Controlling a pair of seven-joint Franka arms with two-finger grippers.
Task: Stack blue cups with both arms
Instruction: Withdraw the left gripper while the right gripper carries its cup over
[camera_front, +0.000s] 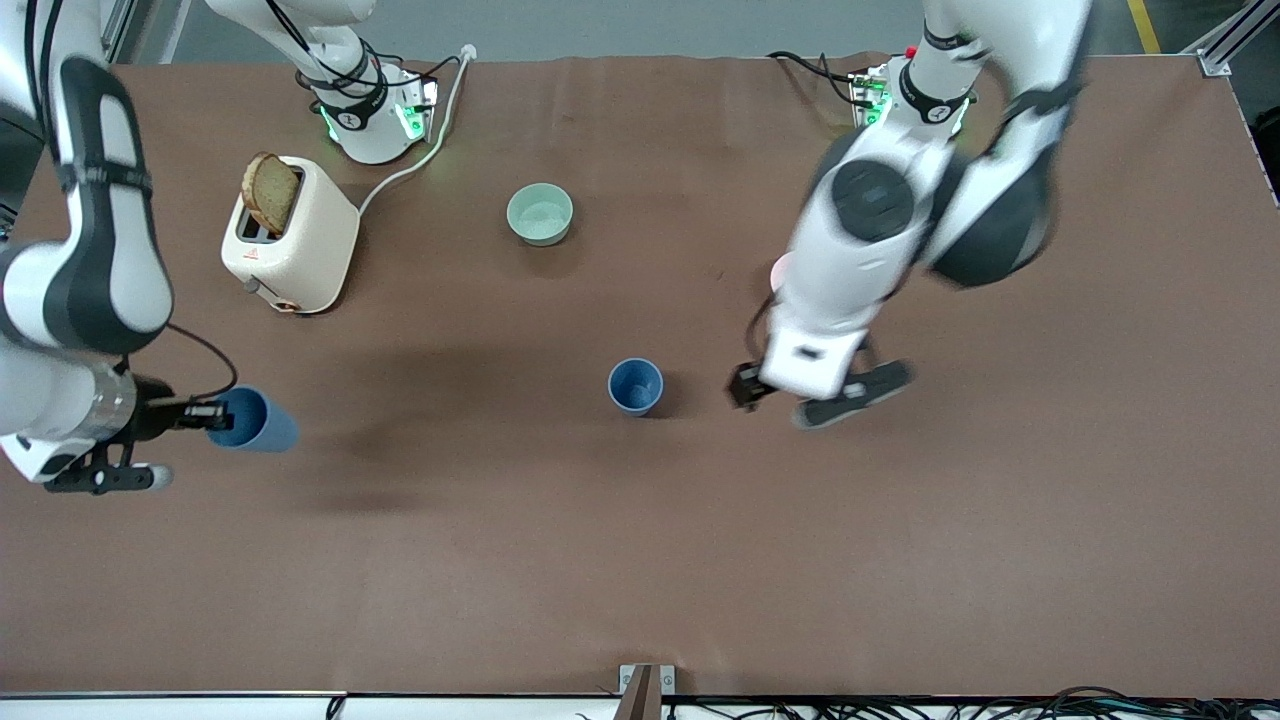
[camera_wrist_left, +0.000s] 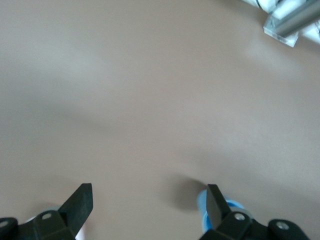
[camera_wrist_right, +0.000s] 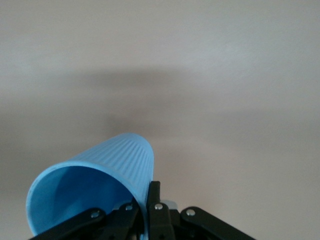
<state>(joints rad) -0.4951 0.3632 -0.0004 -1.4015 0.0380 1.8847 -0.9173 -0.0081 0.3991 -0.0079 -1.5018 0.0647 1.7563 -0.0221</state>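
My right gripper is pinched on the rim of one blue cup, held tipped on its side in the air over the brown table at the right arm's end, nearer the front camera than the toaster. In the right wrist view the held cup shows a ribbed wall, its mouth turned toward the camera, one finger outside the rim.

My left gripper hangs over the table just beside the second blue cup, toward the left arm's end. Its jaws stand wide apart, holding nothing; in the left wrist view the fingertips frame bare tabletop, with a sliver of the second cup by one of them.

The second cup stands upright, mouth up, near the table's middle, well apart from the held one.

Toaster carries a slice of bread standing in its slot. A pale green bowl sits farther from the front camera than the upright cup.
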